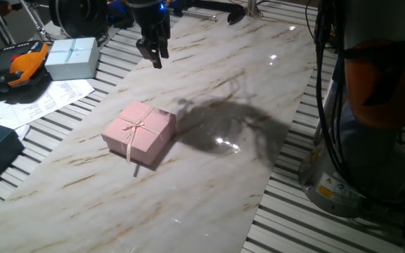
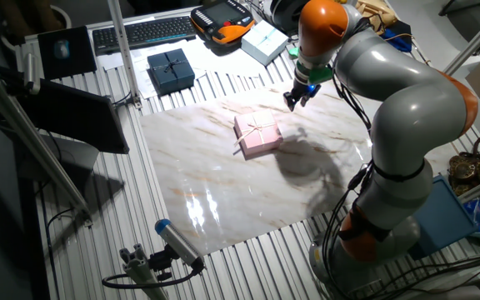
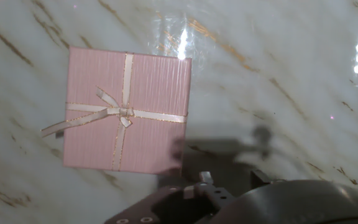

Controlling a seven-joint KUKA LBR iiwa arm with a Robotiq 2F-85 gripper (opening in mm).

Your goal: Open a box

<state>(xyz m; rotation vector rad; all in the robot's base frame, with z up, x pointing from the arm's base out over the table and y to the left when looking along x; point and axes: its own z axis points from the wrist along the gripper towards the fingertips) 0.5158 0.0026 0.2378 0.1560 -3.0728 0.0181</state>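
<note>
- Lying on the marble-patterned board (image 1: 209, 176) is the box (image 1: 140, 132), a small square pale-pink one with its lid on
- A thin cream ribbon (image 3: 122, 113) crosses the lid in both directions and is tied in a small bow near the middle; one loose end of the ribbon hangs over the side of the box
- In the hand view the box sits in the upper left part of the picture, and the shadow of the gripper and arm falls on the board to the right and below it
- The gripper (image 1: 153, 50) hangs in the air above the far part of the board, well apart from the box and touching nothing
- Its two fingers point downward and look near each other in one fixed view, but I cannot tell if they are together or a little apart; the hand view shows only the dark body of the hand at the bottom edge
- In the other fixed view the gripper (image 2: 297, 97) is to the upper right of the box (image 2: 257, 136), with the grey and orange arm (image 2: 390, 100) bending behind it
- A pale blue-white box (image 1: 72, 57) with a ribbon stands on the slatted table (image 1: 329, 225) beyond the board, near an orange and black handheld controller (image 1: 20, 67)
- A dark blue box (image 2: 172, 71) stands on the slats in front of a keyboard (image 2: 144, 32)
- Some printed papers (image 1: 48, 98) lie beside the board
</note>
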